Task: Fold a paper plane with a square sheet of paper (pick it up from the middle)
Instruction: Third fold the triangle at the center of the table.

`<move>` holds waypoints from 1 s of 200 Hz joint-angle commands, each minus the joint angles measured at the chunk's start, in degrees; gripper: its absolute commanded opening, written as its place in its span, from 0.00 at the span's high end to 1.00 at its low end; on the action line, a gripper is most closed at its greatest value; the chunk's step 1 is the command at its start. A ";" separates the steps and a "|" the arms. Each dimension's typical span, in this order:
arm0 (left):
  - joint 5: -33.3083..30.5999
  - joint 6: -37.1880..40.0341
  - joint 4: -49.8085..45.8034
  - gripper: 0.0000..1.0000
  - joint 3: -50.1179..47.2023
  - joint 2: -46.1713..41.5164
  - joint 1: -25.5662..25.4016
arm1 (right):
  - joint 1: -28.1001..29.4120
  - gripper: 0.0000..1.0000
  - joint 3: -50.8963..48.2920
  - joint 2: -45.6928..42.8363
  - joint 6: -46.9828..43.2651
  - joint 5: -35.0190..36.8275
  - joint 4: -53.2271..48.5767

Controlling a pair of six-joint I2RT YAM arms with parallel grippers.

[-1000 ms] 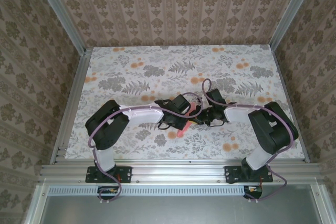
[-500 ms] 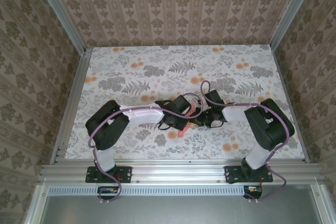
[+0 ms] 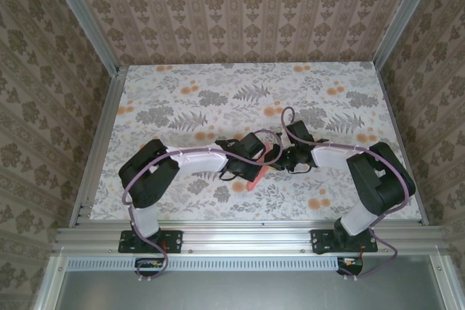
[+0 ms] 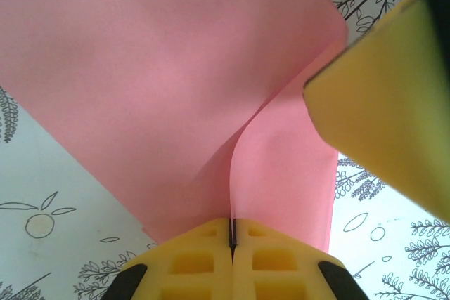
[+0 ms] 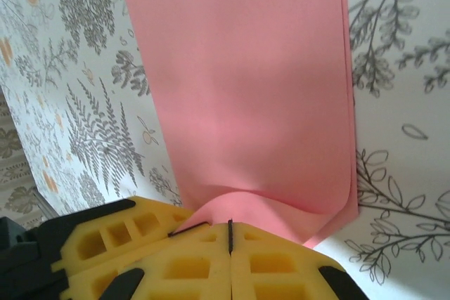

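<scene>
The salmon-pink sheet of paper is folded into layers and lies mostly flat on the table under both grippers. My left gripper is shut on one thin edge of it, the layers bowing apart just beyond the tips. My right gripper is shut on a curled fold of the paper, right beside the left gripper's yellow fingers. From above, the paper shows as a narrow pink strip between the left gripper and the right gripper, near the table's middle front.
The floral-print table stretches open behind and to both sides of the arms. Patterned walls and aluminium frame posts enclose it. A metal rail runs along the near edge.
The right arm has shifted slightly, its wrist drawing away from the left gripper. The paper stays pinched between both grippers in nearly the same place.
</scene>
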 commanded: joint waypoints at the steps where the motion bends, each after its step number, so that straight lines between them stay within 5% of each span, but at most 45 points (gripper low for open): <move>1: -0.89 -0.79 -2.13 0.99 -0.10 1.23 -0.48 | -0.37 0.93 1.49 1.81 -1.12 1.69 -2.61; 55: -1.14 -0.73 -2.02 0.99 -0.38 1.14 -0.47 | -1.10 0.94 -0.59 6.15 -1.79 4.49 -1.83; 106: -1.27 -0.78 -2.25 0.99 -0.96 0.71 -0.42 | -2.79 0.93 1.63 -0.52 -0.47 1.65 -3.46; 200: -1.66 -0.71 -2.82 0.99 -0.93 0.60 -0.43 | -4.11 0.95 -1.55 8.56 0.39 4.07 1.68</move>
